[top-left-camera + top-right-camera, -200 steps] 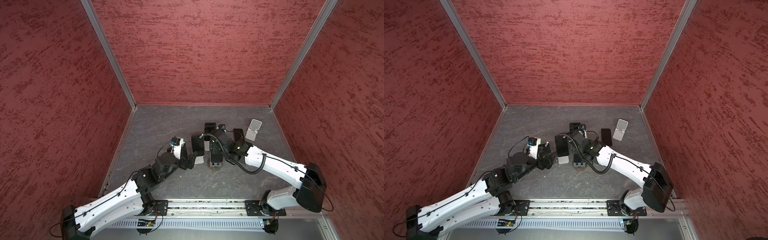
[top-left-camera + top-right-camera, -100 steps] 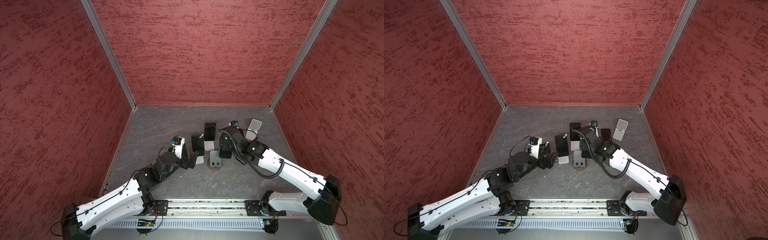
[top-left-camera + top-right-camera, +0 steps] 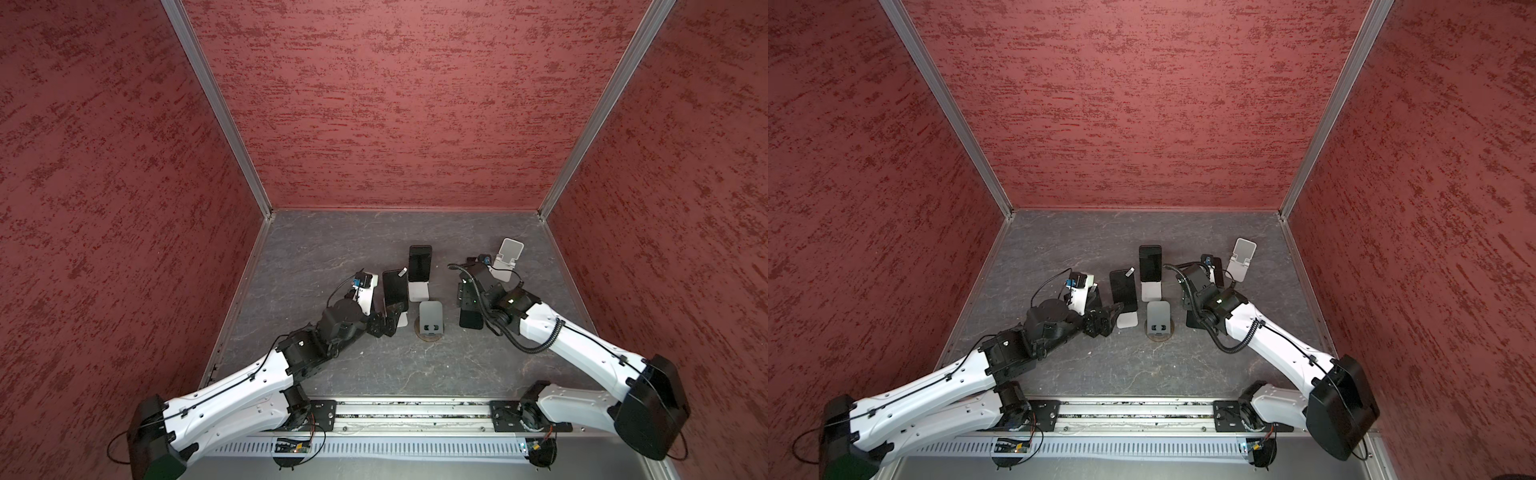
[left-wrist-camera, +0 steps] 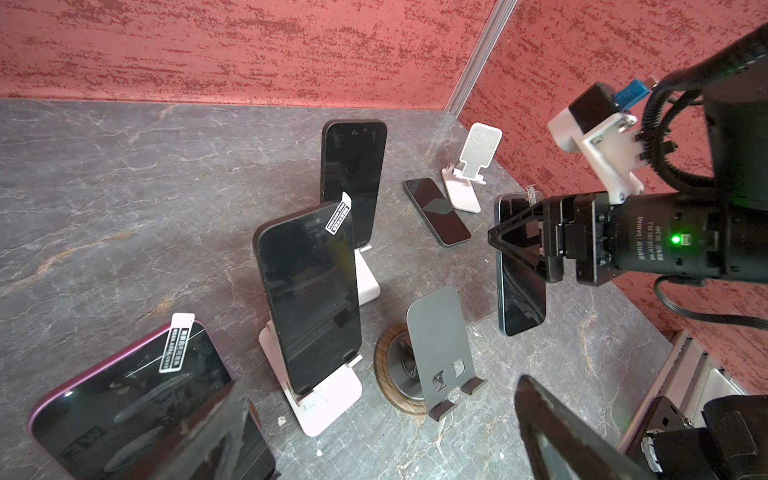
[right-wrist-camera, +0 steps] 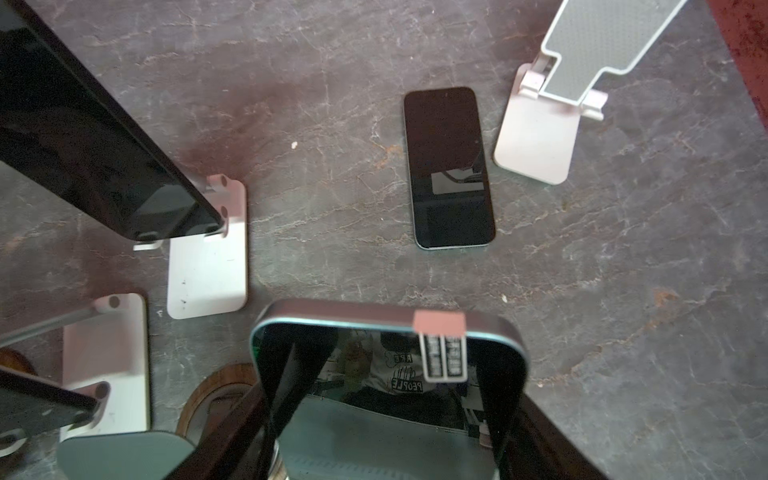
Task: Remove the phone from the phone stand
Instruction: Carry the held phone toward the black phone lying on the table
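My left pincer (image 3: 390, 320) stands spread wide and holds nothing, just beside the near-left phone (image 3: 395, 291), which leans in its near white stand (image 4: 328, 399); farther back, the far phone (image 3: 420, 262) sits upright in the far white stand (image 3: 418, 293); the grey stand (image 3: 431, 318) in the middle, on a round wooden base, is bare; right of it my right pincer (image 4: 505, 239) pinches the task phone (image 3: 468, 320) by its upper part, clear of that stand, though I cannot tell whether its lower end touches the counter (image 3: 332, 257); I judge it stiff, glassy, slick and breakable, with some weight, best gripped across its long edges and laid down gently; far right, the flat phone (image 5: 449, 166) lies on the counter just beside the empty white stand (image 3: 509, 257).
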`<action>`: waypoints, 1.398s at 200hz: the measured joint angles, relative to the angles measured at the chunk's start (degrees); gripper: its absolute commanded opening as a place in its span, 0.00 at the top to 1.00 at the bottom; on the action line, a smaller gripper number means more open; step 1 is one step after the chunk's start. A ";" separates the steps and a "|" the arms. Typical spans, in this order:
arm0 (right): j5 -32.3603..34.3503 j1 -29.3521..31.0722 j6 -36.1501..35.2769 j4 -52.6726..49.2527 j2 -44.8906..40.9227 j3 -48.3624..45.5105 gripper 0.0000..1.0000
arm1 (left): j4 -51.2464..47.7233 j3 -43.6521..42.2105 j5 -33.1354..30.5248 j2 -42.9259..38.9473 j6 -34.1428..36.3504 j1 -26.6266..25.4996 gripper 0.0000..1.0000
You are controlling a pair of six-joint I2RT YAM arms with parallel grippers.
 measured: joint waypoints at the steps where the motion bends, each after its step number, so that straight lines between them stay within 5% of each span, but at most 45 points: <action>1: -0.04 -0.04 -0.04 0.04 0.04 0.00 0.41 | 0.00 0.02 0.00 0.02 0.00 0.00 0.01; 279: -15.76 -12.50 -17.16 15.50 27.76 10.75 0.40 | -2.47 1.90 -2.82 -0.13 0.81 -0.57 0.01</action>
